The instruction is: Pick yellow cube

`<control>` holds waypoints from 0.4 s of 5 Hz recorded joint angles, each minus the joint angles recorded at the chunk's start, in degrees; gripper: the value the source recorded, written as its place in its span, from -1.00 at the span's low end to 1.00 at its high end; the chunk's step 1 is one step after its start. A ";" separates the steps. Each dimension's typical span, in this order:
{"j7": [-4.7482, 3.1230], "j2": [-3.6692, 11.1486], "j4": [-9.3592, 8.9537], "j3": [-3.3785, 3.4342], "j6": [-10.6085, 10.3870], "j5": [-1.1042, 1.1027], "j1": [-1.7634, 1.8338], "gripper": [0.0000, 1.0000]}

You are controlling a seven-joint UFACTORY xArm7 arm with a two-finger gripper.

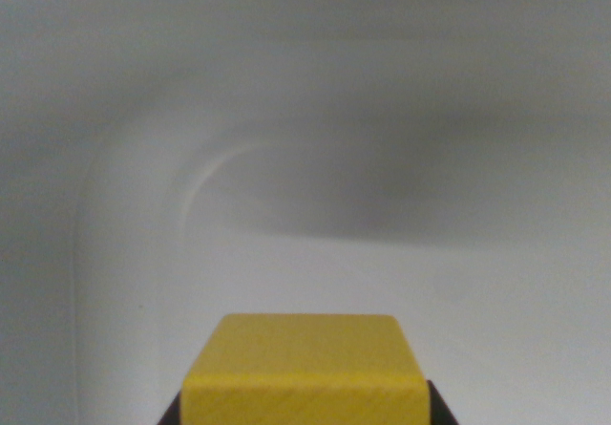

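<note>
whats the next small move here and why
Probably a short straight lift. The cube sits at the bottom centre of the wrist view with dark tool parts hugging both lower corners, so it looks gripped. Behind it is only a blurred white surface with a curved rim and shadow, so I can't tell whether the cube has left it.
</note>
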 joint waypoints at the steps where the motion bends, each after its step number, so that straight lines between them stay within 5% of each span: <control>1: 0.03 -0.76 1.83 0.07 2.58 0.11 -0.01 1.00; 2: 0.03 -0.76 1.83 0.07 2.58 0.11 -0.01 1.00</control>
